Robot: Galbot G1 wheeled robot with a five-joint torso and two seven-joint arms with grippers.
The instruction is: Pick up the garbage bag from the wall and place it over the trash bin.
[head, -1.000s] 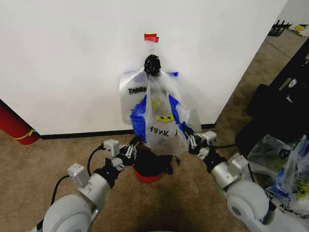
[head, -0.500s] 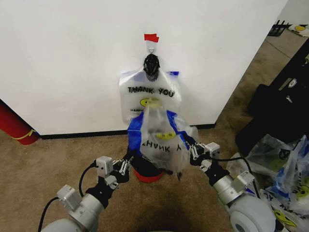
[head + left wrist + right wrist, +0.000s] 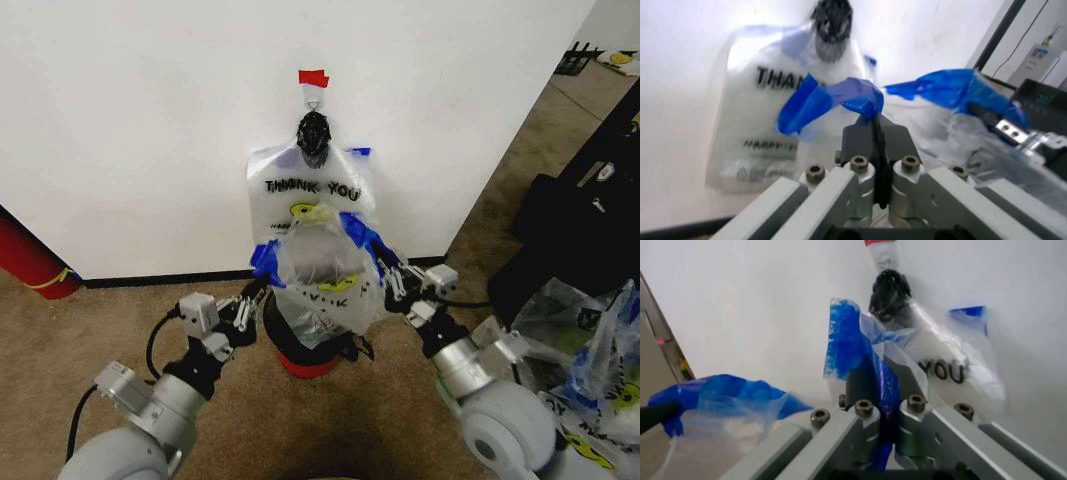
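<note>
1. The left gripper (image 3: 250,297) has its fingers pressed together on a blue handle of the garbage bag (image 3: 318,280); in the left wrist view the blue plastic sits pinched between the closed jaws of that gripper (image 3: 875,131).
2. The right gripper (image 3: 392,283) is clamped the same way on the bag's other blue handle, and in the right wrist view the blue strip runs down between its closed jaws (image 3: 873,382).
3. The garbage bag hangs stretched between the two grippers, its mouth spread, directly above the trash bin (image 3: 308,352), whose black body and red base show beneath it.
4. Behind it, on the wall (image 3: 150,130), a flat clear bag printed "THANK YOU" (image 3: 312,190) hangs from a small hook (image 3: 313,101) under a strip of red tape (image 3: 313,77).
5. A red cylinder (image 3: 28,262) stands on the carpet at the wall, to the robot's left.
</note>
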